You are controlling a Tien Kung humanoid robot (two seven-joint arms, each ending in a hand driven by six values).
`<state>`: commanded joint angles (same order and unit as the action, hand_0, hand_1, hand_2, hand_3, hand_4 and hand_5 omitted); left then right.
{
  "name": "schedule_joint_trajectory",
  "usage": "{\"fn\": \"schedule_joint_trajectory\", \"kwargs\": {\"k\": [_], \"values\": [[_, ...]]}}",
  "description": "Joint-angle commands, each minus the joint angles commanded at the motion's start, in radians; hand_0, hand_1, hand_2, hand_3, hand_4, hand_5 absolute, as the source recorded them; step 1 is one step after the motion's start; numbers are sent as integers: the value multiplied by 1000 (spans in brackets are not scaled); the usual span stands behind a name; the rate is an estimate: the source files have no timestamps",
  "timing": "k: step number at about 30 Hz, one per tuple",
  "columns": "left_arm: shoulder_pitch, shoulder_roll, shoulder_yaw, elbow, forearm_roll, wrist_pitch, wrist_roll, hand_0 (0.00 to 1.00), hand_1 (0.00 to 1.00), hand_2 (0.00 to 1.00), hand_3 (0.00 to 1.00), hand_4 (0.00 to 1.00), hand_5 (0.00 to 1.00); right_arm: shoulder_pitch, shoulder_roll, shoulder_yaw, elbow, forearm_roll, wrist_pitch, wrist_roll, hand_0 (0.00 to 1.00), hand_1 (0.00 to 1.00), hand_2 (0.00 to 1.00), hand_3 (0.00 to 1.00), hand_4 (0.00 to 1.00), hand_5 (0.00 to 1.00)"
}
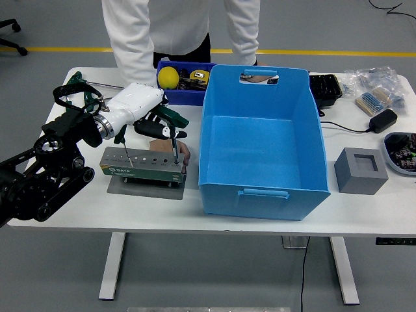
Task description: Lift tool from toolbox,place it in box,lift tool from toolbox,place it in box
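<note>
1. The left hand, a glossy white shell with black fingers on a black jointed arm, hangs over the right half of the toolbox; its fingers are curled around the green handle of a screwdriver, grasping it
2. The screwdriver's thin metal shaft runs down from the handle to the toolbox's right end, and whether the tip is clear of its hole cannot be told
3. The toolbox is a long grey-green metal block with a row of round holes along its top, standing on a flat grey plate near the table's front-left part; a second slim tool with a green grip stands tilted in a hole at its left end
4. The blue box is smooth, rigid plastic, open-topped with slot handles in its near and far walls, and stands just right of the toolbox
5. Behind the hand sits a small dark-blue bin holding a yellow ball
6. A person in a white coat stands at the far edge
7. A grey square block with a square recess sits right of the box, well apart from the hand; bare white tabletop runs along the near edge in front of it
</note>
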<state>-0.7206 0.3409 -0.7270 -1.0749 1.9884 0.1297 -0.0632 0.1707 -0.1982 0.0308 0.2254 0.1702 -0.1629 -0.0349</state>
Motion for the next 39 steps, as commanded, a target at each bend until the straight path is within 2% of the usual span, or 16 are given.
{"fn": "schedule_joint_trajectory", "kwargs": {"k": [3,4,9,10,15,16,21,22,23,33,34,39], "values": [[0,-1,3,6,-6,24,-10,240,63,85,91,998,912,2,-1,2,0,-1,0,0,729,705,758,597,839,726],[0,-1,4,7,-7,29,-16,219,23,50,51,998,921,2,-1,2,0,-1,0,0,729,705,758,598,840,726],[2,0,7,14,-6,62,-45,219,23,50,51,998,921,4,-1,5,0,-1,-1,1,729,705,758,598,840,726],[3,0,7,15,-6,67,-49,203,2,23,23,998,860,4,-1,5,0,-2,-1,1,728,705,758,598,839,725],[6,0,8,26,0,88,-71,203,2,23,23,998,860,4,-2,4,0,-2,-1,1,728,705,758,598,839,725],[7,0,9,27,1,90,-73,201,2,16,17,998,795,4,-2,4,0,-2,-1,1,729,705,758,597,839,725],[8,2,8,27,4,111,-91,201,2,16,17,998,795,4,-2,4,-1,-2,-1,1,729,705,758,597,839,725],[8,3,6,26,4,115,-95,200,2,4,8,998,657,4,-2,4,-1,-1,-1,1,729,705,758,596,839,725],[7,4,5,23,4,119,-97,200,2,4,8,998,657,4,-2,4,-1,-2,-1,1,729,705,758,596,839,725],[7,20,-37,-36,-51,135,-126,201,2,2,4,998,624,4,-2,4,-2,-2,-2,2,728,705,758,597,838,724],[7,21,-42,-44,-56,135,-126,199,2,2,2,878,545,4,-2,4,-2,-2,-2,2,728,705,759,595,838,724],[1,37,-62,-88,-84,121,-116,199,2,2,2,878,545,4,-2,5,-2,-1,-2,2,728,705,759,595,838,724]]}}
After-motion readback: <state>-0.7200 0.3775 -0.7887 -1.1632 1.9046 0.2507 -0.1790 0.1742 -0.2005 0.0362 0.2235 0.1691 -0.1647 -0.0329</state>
